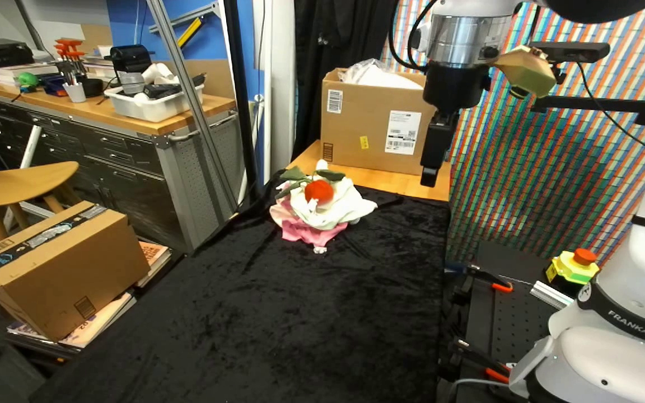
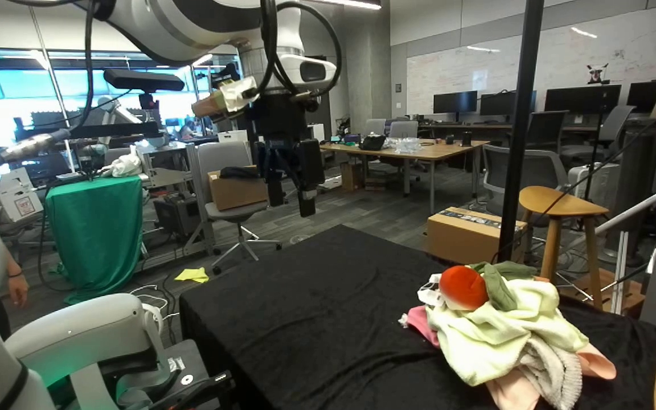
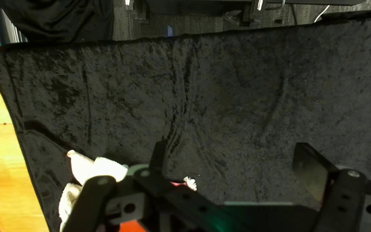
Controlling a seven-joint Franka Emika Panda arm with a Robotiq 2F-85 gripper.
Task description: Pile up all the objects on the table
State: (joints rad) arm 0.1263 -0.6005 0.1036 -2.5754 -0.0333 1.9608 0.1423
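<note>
We see black velvet [image 1: 322, 313] covering the table [image 1: 389, 178]; on it, at four o'clock in an exterior view, rests the fabric heap [image 2: 493, 341], a round red item [image 2: 463, 287] on top; above, we see the gripper [image 3: 232, 161] released, spread wide; beyond, at two o'clock, a whiteboard [image 2: 459, 68]; in an exterior view, an open carton [image 1: 350, 126] at one o'clock holds plastic wrap [image 1: 367, 70]; a white bin [image 1: 143, 112] at ten holds assorted items [image 1: 160, 91].

Round piece [image 2: 463, 287], orange-red; leaf-shaped pieces [image 2: 500, 289], dull green; large cloth [image 2: 476, 347], pale green to my eye; second cloth [image 1: 303, 231], pink; third cloth [image 2: 558, 367], fleecy grey; cover [image 1: 300, 319], mottled black; bench [image 3: 5, 154], honey-toned wood; tool [image 2: 291, 197], mostly black; and a curtain [image 1: 513, 212], which I see striped in red, green, blue and white.
</note>
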